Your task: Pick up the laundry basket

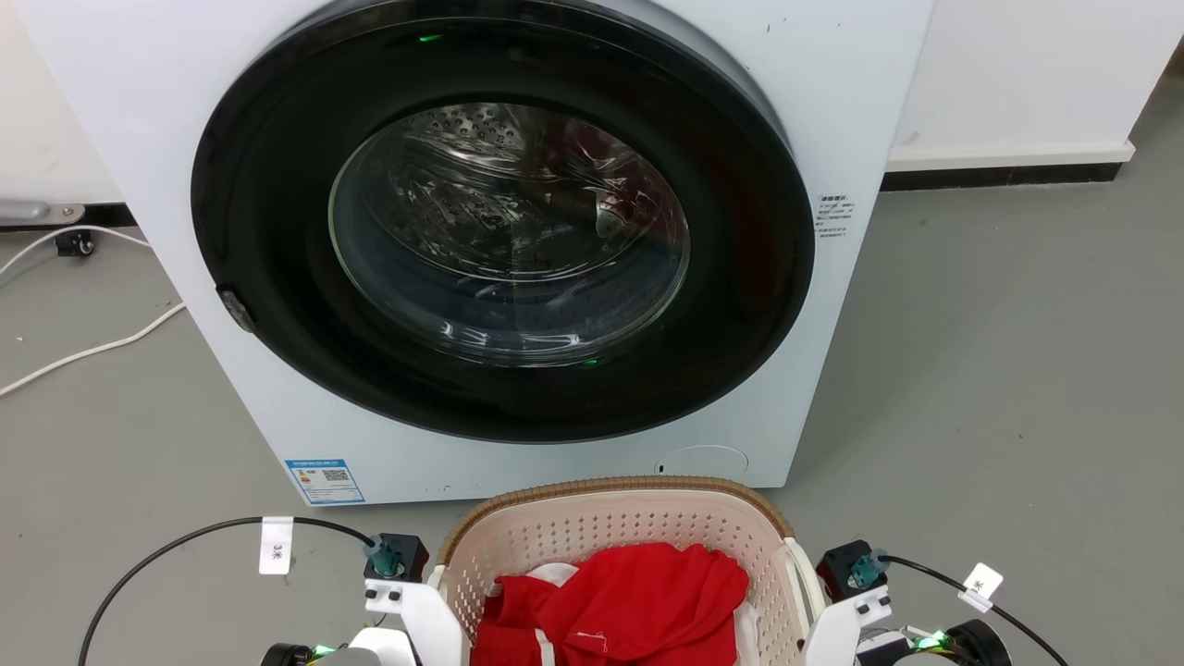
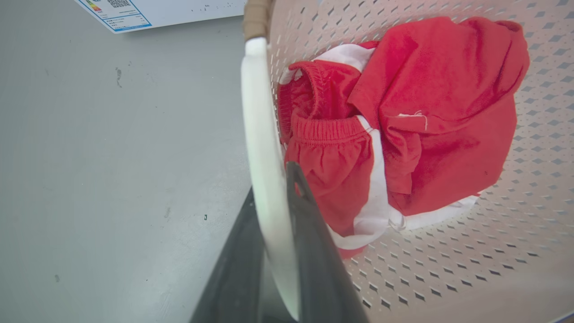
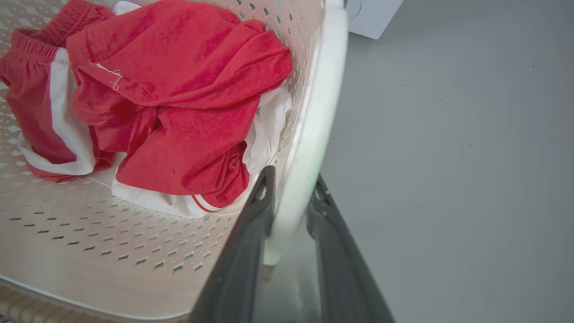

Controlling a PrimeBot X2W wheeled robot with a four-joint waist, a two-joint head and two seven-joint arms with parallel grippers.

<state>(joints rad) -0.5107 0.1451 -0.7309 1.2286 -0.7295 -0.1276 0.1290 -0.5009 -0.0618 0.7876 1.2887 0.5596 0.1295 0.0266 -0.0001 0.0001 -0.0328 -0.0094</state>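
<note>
At the foot of the front-loading washing machine (image 1: pixel 139 139), the laundry basket (image 1: pixel 610 487) sits low in the head view, its brown woven-look rim just short of the machine's front panel. Whether it is resting on the grey floor (image 1: pixel 999 370) or raised off it cannot be determined.

Contents: crumpled red garments with white trim (image 1: pixel 629 592) lying on the perforated bottom.

Left gripper (image 2: pixel 273 188): nearly closed, one dark finger on each side of the left loop handle (image 2: pixel 258 112), both pressed against the white plastic.

Right gripper (image 3: pixel 293 177): likewise narrow, with the right loop handle (image 3: pixel 323 89) clamped between its two fingers (the inner finger stands inside the basket wall, the outer one over the floor).

Machine door (image 1: pixel 509 231) is shut. A white cable (image 1: pixel 92 351) lies on the floor to its left.
</note>
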